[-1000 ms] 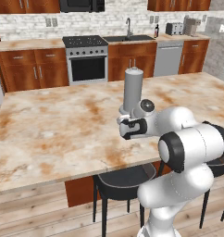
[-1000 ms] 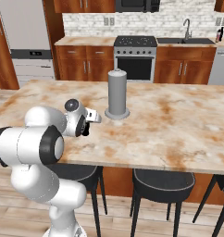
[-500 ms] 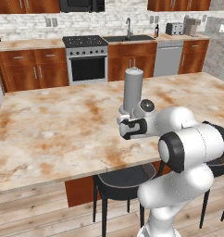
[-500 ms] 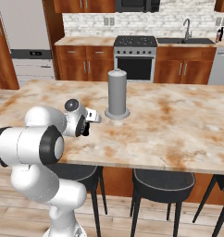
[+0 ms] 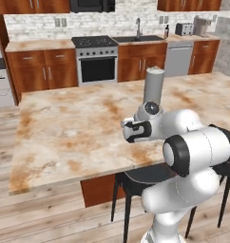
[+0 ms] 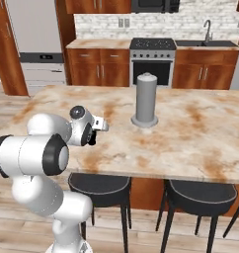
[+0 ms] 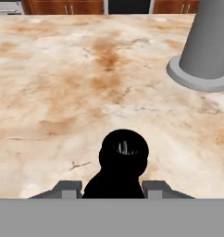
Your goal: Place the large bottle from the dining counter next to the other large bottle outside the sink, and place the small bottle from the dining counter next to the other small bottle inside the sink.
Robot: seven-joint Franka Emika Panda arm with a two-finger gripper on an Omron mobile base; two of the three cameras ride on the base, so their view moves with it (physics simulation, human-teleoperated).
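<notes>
Already the end effector [image 7: 121, 185] is clamped on the small bottle [image 7: 122, 162]: in the hand view, low at centre, the tiny black bottle sits between the two grey fingertips [image 7: 67, 189] with its round mouth towards the camera, so its long axis runs along the end effector and not across it. Beyond it spreads the beige, orange-veined dining counter [image 7: 63, 83], and at the upper right of that frame stands a grey cylinder on a round foot [image 7: 204, 51], well apart from the bottle.

What the next move seems to turn on is the way to the sink [image 5: 138, 39]. In the left base view the end effector [image 5: 132, 131] sits near centre frame, over the counter's near half, while the dark basin with its steel tap lies far off at the top of the frame, right of centre, on the back wall run beside the stove [image 5: 94, 57]. The carry therefore probably goes up-frame across the kitchen, and the base will likely have to drive.
</notes>
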